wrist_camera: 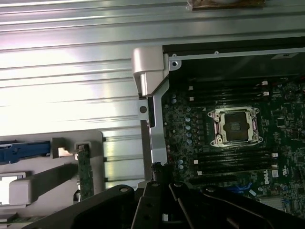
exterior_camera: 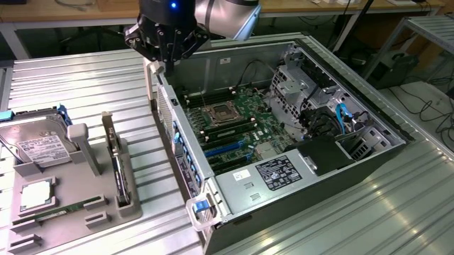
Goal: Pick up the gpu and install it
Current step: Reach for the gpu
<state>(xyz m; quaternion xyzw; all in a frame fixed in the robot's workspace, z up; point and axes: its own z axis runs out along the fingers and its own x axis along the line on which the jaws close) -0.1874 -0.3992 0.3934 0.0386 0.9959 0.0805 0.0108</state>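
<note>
The gpu [exterior_camera: 117,159] stands edge-on in a slot of the grey holder tray [exterior_camera: 78,212] at the exterior view's left, its silver bracket toward the far end. In the wrist view the gpu [wrist_camera: 85,172] is a thin green strip in that slot. My gripper [exterior_camera: 165,65] hangs above the back left corner of the open computer case [exterior_camera: 284,186], well away from the gpu. It is shut with nothing in it. In the wrist view my gripper [wrist_camera: 161,187] hovers over the case wall beside the motherboard [wrist_camera: 228,157].
The motherboard [exterior_camera: 237,125] lies in the case with an empty CPU socket [exterior_camera: 220,112] and blue card slots [exterior_camera: 223,150]. The tray also holds a hard drive [exterior_camera: 35,142], a CPU chip [exterior_camera: 35,195] and a memory stick [exterior_camera: 67,209]. Ribbed metal table all around.
</note>
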